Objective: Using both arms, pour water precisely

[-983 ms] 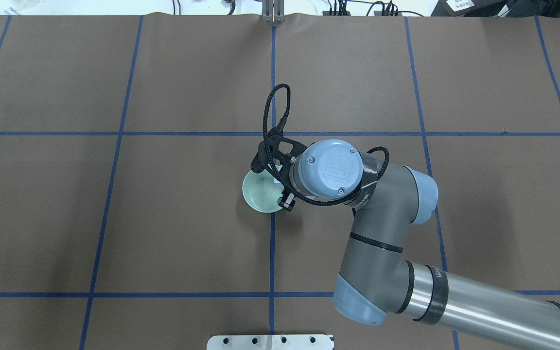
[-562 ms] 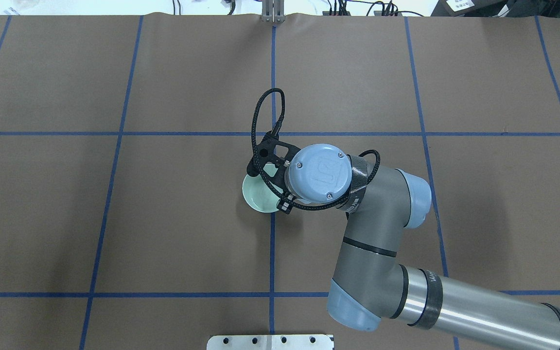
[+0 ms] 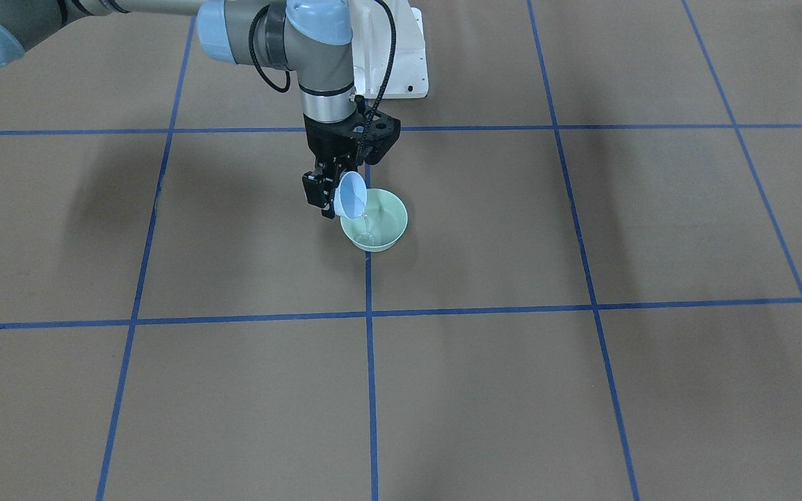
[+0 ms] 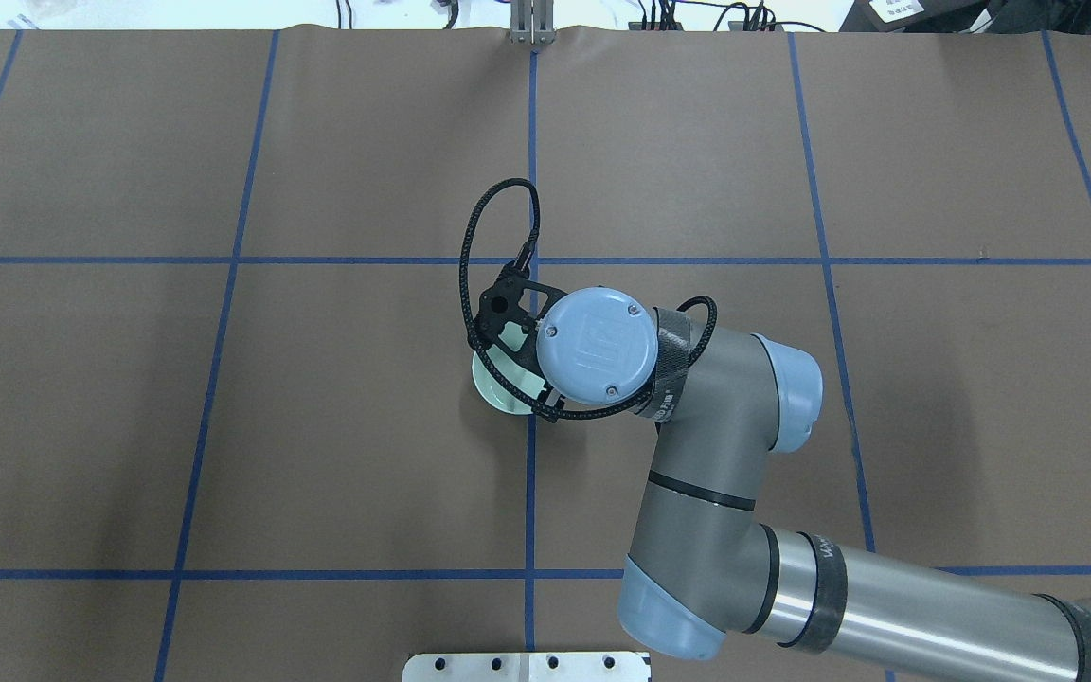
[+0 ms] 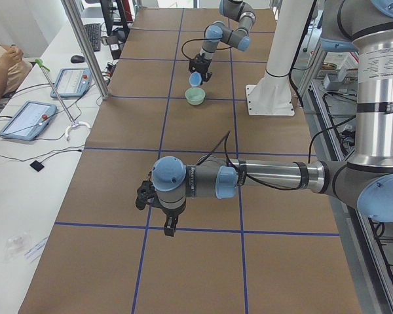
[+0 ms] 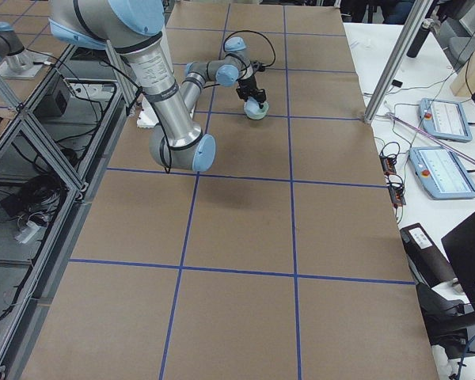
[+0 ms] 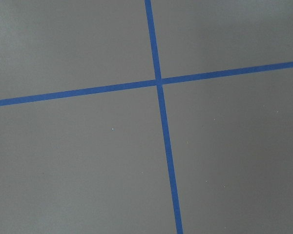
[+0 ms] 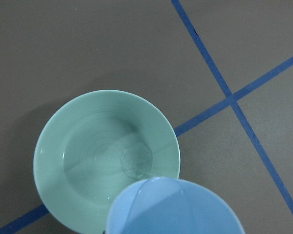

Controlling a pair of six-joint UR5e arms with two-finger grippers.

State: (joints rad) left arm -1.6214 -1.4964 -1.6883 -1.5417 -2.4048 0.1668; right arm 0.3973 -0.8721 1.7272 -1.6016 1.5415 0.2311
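Note:
My right gripper (image 3: 330, 197) is shut on a light-blue cup (image 3: 352, 195) and holds it tipped over the near rim of a pale green bowl (image 3: 388, 212). A thin stream of water (image 3: 366, 226) falls from the cup into the bowl. In the right wrist view the cup (image 8: 171, 207) is at the bottom edge, and the water (image 8: 135, 162) ripples in the bowl (image 8: 78, 141). In the overhead view the wrist hides most of the bowl (image 4: 493, 390). My left gripper (image 5: 169, 226) hangs over bare table far from the bowl; I cannot tell if it is open or shut.
The brown table cover carries a grid of blue tape lines (image 4: 530, 142). The white arm pedestal (image 3: 395, 59) stands behind the bowl. A side bench with tablets (image 5: 26, 118) and a seated person runs along the far edge.
My right wrist has moved left and turned further over the bowl, so it covers more of the bowl in the overhead view. The bowl has stayed in place.

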